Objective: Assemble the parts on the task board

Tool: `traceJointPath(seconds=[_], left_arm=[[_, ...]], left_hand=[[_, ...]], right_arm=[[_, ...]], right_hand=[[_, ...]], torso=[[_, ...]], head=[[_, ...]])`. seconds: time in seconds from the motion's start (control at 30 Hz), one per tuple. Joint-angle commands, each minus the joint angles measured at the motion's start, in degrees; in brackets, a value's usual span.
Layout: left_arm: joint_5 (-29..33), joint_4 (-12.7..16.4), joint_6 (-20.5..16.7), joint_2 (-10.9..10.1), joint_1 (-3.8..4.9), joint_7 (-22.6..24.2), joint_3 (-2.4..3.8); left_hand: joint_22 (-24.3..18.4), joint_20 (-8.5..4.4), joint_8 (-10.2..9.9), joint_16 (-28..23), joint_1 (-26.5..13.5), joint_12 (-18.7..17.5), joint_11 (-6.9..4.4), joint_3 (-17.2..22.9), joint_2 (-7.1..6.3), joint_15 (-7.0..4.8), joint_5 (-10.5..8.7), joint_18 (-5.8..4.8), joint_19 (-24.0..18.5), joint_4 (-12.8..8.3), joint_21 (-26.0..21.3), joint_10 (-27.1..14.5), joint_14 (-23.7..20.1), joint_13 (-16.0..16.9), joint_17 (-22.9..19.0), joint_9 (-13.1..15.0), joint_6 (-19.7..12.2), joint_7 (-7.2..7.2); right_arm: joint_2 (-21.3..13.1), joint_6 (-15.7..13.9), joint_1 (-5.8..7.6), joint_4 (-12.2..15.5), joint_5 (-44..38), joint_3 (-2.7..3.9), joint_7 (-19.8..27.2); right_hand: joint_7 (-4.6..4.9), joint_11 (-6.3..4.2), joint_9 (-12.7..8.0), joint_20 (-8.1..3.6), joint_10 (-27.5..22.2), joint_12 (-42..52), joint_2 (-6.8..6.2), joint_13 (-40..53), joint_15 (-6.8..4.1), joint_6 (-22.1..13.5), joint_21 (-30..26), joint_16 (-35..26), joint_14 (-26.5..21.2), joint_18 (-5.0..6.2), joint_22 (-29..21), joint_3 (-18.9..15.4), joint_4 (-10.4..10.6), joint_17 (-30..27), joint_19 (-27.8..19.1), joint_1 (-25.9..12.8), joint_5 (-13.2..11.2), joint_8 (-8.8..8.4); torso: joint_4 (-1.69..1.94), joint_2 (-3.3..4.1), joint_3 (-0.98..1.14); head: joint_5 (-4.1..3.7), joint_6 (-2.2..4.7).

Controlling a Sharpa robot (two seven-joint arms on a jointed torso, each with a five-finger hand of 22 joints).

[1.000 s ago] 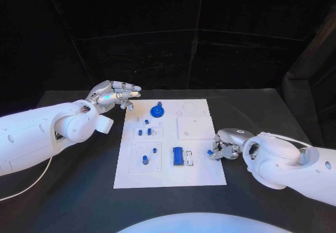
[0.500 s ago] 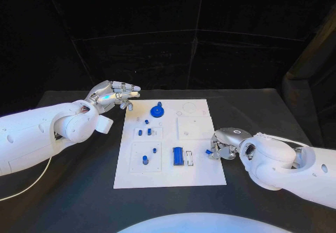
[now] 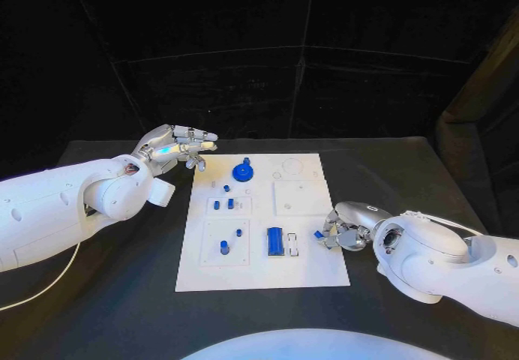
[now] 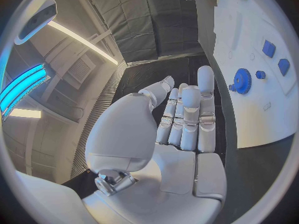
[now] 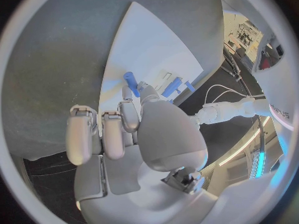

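The white task board (image 3: 259, 270) lies mid-table. On it stand a blue gear (image 3: 244, 172), a blue rectangular block (image 3: 274, 241) and several small blue pegs, one of them (image 3: 224, 246) in the near left plate. My right hand (image 3: 348, 227) rests at the board's right edge and pinches a small blue part (image 3: 321, 235) between thumb and a finger; the right wrist view shows this part (image 5: 131, 83) at the fingertips over the board (image 5: 156, 45). My left hand (image 3: 173, 146) hovers off the board's far left corner, holding nothing, its fingers (image 4: 187, 114) stretched out beside the gear (image 4: 241, 80).
Raised square plates sit on the board, a bare one (image 3: 301, 197) at the right centre. Black tabletop (image 3: 119, 300) surrounds the board on all sides. A white cable (image 3: 43, 292) trails under my left arm.
My right hand has edged slightly in from the board's right edge with the blue part still pinched. The left hand has stayed still.
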Motion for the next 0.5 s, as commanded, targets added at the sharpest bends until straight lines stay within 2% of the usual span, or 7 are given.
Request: traceJointPath(seconds=[0.03, 0.13, 0.23, 0.43, 0.5], left_arm=[[0.18, 0.10, 0.56, 0.05, 0.07, 0.61, 0.04], [0.18, 0.14, 0.54, 0.04, 0.07, 0.63, 0.03], [0.18, 0.19, 0.53, 0.02, 0.07, 0.66, 0.03], [0.18, 0.23, 0.56, 0.01, 0.07, 0.69, 0.03], [0.18, 0.25, 0.58, 0.00, 0.07, 0.69, 0.03]], left_hand=[[-0.06, 0.12, 0.40, -0.19, 0.24, 0.25, 0.17, -0.27, 0.50, -0.07, 0.32, 0.81, 0.00, 0.04, -0.33, -0.36, -0.31, 0.09, -0.07, -0.08, -0.35, 0.24], [-0.06, 0.12, 0.40, -0.19, 0.24, 0.25, 0.17, -0.27, 0.50, -0.07, 0.32, 0.81, 0.00, 0.04, -0.33, -0.36, -0.31, 0.09, -0.07, -0.08, -0.35, 0.24], [-0.06, 0.12, 0.40, -0.19, 0.24, 0.25, 0.17, -0.27, 0.50, -0.07, 0.32, 0.81, 0.00, 0.04, -0.33, -0.36, -0.31, 0.09, -0.07, -0.08, -0.35, 0.24], [-0.06, 0.12, 0.40, -0.19, 0.24, 0.25, 0.17, -0.27, 0.50, -0.07, 0.32, 0.81, 0.00, 0.04, -0.33, -0.36, -0.31, 0.09, -0.07, -0.08, -0.35, 0.24], [-0.15, 0.11, 0.53, -0.05, 0.35, 0.53, 0.14, -0.31, 0.56, -0.08, 0.32, 0.82, 0.04, -0.06, -0.43, -0.45, -0.31, 0.12, -0.05, -0.07, -0.34, 0.21]], right_arm=[[-0.07, -7.61, 0.10, 0.92, 8.26, 0.02, 2.43], [0.10, -9.16, 0.11, 1.36, 10.41, 0.03, 3.19], [0.40, -9.31, 0.11, 1.46, 12.19, 0.03, 3.50], [1.69, -8.63, 0.10, 0.81, 14.42, 0.03, 3.45], [2.27, -7.27, 0.11, 0.43, 14.90, 0.03, 2.82]], right_hand=[[0.00, -0.31, -0.14, 0.25, 0.79, 0.43, -1.00, 0.99, -0.27, 0.44, 0.29, 0.38, 4.56, -1.18, 7.17, 0.16, 0.54, 7.10, 2.44, -1.25, 0.41, -0.21], [-0.04, -0.34, -0.15, 0.24, 0.87, 0.55, -1.14, 1.08, -0.28, 0.60, 0.31, 0.39, 4.57, -1.19, 7.22, 0.24, 0.66, 7.12, 2.46, -1.39, 0.48, -0.22], [-0.13, -0.40, -0.14, 0.22, 0.91, 0.56, -1.24, 1.09, -0.31, 0.88, 0.32, 0.37, 4.56, -1.19, 7.23, 0.41, 0.78, 7.07, 2.47, -1.51, 0.53, -0.19], [-0.29, -0.53, -0.12, 0.16, 0.93, 0.46, -1.45, 1.03, -0.41, 1.40, 0.29, 0.35, 4.56, -1.17, 7.18, 0.69, 1.07, 7.03, 2.46, -1.82, 0.58, -0.16], [-0.34, -0.57, -0.13, 0.12, 0.97, 0.45, -1.62, 1.03, -0.45, 1.58, 0.28, 0.33, 4.55, -1.17, 7.17, 0.76, 1.33, 7.01, 2.46, -2.15, 0.56, -0.19]], torso=[[0.01, 0.02, -0.04], [0.00, 0.02, -0.04], [0.01, 0.05, -0.03], [0.04, 0.04, -0.04], [0.06, 0.06, -0.04]], head=[[0.16, -0.08], [0.24, -0.16], [0.20, -0.17], [0.25, -0.16], [0.25, -0.18]])
